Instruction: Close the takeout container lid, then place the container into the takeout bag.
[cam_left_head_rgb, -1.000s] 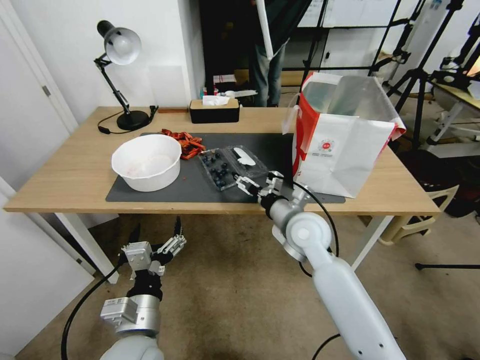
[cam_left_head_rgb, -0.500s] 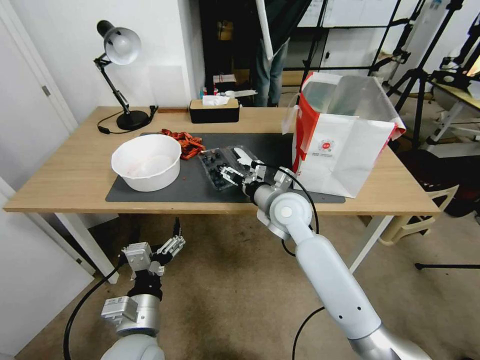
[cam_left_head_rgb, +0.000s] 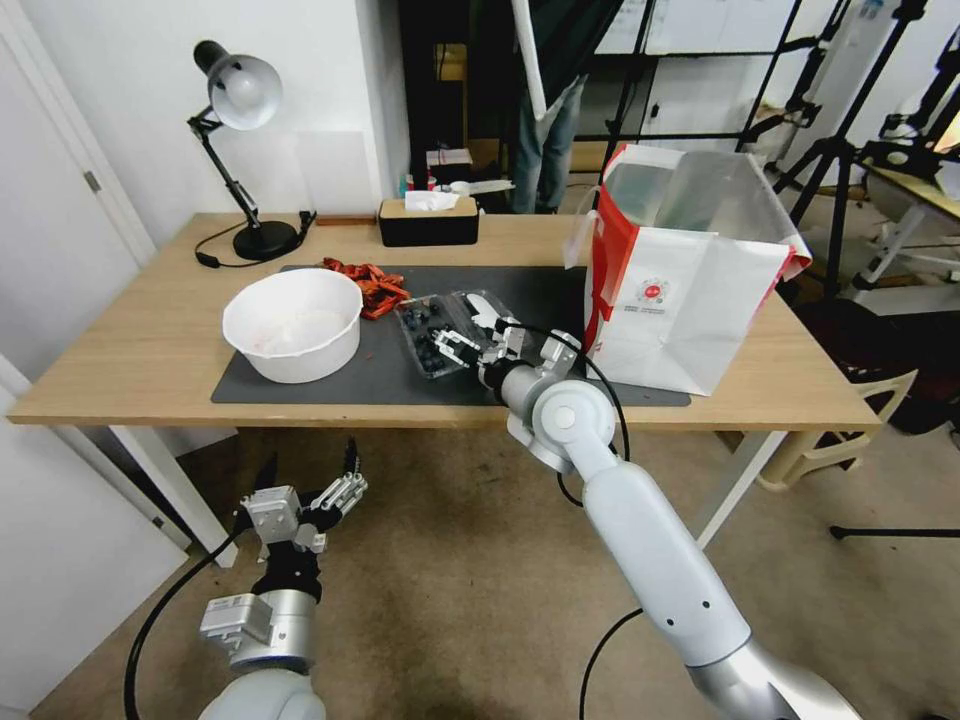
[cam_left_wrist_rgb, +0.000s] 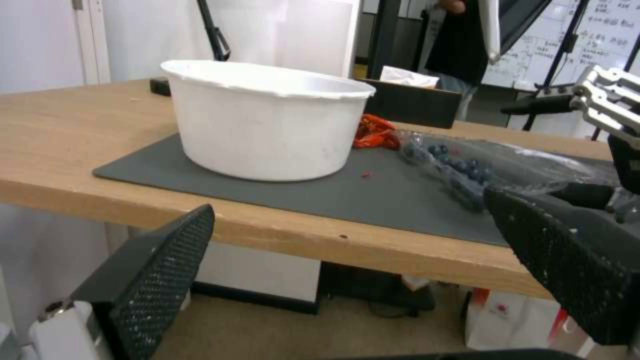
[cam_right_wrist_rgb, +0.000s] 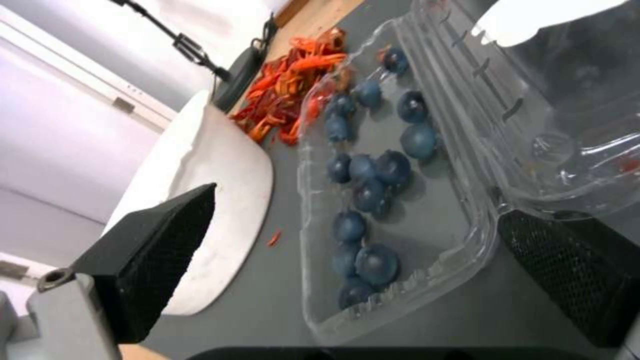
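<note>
The takeout container (cam_left_head_rgb: 428, 338) lies open on the grey mat (cam_left_head_rgb: 300, 385), with blueberries in its base (cam_right_wrist_rgb: 427, 220). Its clear lid (cam_left_head_rgb: 490, 312) with the white label is hinged beside the base and tilts up slightly (cam_right_wrist_rgb: 533, 110). My right gripper (cam_left_head_rgb: 478, 342) is open and low over the container; in the right wrist view (cam_right_wrist_rgb: 357, 210) one finger (cam_right_wrist_rgb: 153, 250) is on the bowl side and the other (cam_right_wrist_rgb: 573, 270) sits under the lid's edge. The takeout bag (cam_left_head_rgb: 690, 290) stands open on the right. My left gripper (cam_left_head_rgb: 310, 500) hangs open below the table's front edge.
A white bowl (cam_left_head_rgb: 292, 325) sits on the mat left of the container, with red crayfish shells behind it. A black tissue box (cam_left_head_rgb: 428, 222) and a desk lamp (cam_left_head_rgb: 245, 150) stand at the back. Bare wood lies at the table's left end (cam_left_head_rgb: 120, 340).
My right gripper moved from the container's front right corner leftward and forward over it. The container shifted slightly left. The left arm barely moved.
</note>
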